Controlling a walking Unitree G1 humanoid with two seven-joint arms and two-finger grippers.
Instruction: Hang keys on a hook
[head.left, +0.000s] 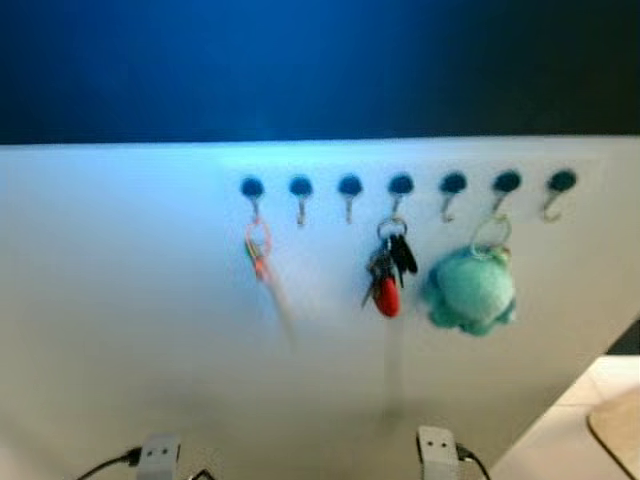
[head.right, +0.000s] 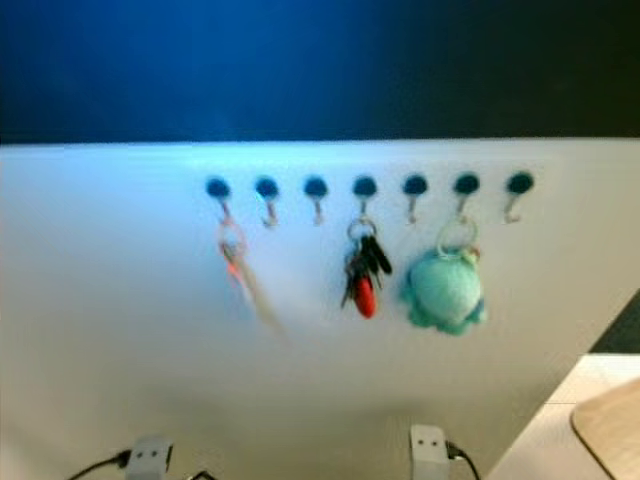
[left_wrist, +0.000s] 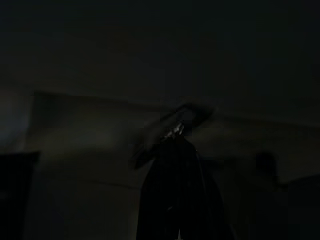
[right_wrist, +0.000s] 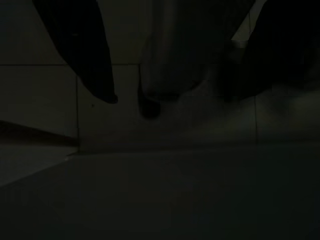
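Note:
A row of several blue-capped hooks (head.left: 349, 187) runs across a white panel (head.left: 120, 300). From the leftmost hook hangs a key ring (head.left: 258, 243) with orange and green bits and a pale strap trailing down. A bunch of dark keys with a red fob (head.left: 388, 272) hangs on the middle hook. My left gripper (left_wrist: 175, 200) is a dark shape in the very dark left wrist view, with a faint glint at its tip. My right gripper (right_wrist: 172, 97) hangs low over a tiled floor, open, with nothing between its fingers.
A teal plush toy (head.left: 470, 290) hangs from a hook right of the red-fob keys. Several hooks are bare, such as the far right one (head.left: 561, 182). Silver parts of my arms (head.left: 437, 447) show at the bottom edge. Pale floor (head.left: 560, 430) lies at the lower right.

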